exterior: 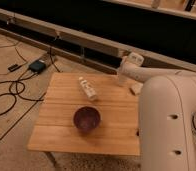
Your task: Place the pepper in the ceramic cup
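My gripper [122, 76] hangs at the end of the white arm [141, 72], over the far right part of the wooden table [111, 135]. A pale upright shape right under it looks like the ceramic cup [121, 81], and it blends with the gripper. The pepper is not visible; I cannot tell whether the gripper holds it.
A dark purple bowl [87, 119] stands near the table's middle front. A clear plastic bottle [87, 88] lies on its side behind it. A beige block [136, 88] sits at the right edge. My white body [168, 125] fills the right side. Cables [11, 85] lie on the floor at left.
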{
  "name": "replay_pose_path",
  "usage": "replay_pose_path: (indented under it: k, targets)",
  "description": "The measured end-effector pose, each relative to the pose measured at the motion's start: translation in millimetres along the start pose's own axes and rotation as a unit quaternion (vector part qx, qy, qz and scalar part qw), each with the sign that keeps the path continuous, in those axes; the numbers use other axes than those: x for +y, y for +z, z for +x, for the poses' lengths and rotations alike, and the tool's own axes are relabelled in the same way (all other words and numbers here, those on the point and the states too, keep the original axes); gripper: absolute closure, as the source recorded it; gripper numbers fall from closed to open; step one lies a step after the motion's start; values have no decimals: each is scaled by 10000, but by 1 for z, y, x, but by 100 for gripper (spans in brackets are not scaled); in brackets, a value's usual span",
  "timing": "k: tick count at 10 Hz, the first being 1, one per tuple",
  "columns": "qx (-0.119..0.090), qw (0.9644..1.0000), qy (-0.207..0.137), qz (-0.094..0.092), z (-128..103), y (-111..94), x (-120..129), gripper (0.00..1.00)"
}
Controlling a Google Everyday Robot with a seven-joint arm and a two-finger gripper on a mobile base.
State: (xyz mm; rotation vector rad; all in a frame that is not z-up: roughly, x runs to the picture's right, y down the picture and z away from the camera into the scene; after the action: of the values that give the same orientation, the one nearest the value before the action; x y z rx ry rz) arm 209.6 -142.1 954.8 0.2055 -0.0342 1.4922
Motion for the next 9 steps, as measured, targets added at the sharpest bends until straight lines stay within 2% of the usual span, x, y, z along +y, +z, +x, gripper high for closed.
replay_pose_path:
  k: [1,2,9]
  targets:
    - [19,10000,-6,1,2,-2,2,26]
    - [27,10000,-8,1,3,-3,3,22]
    - [36,10000,-6,46,5,-8,3,20]
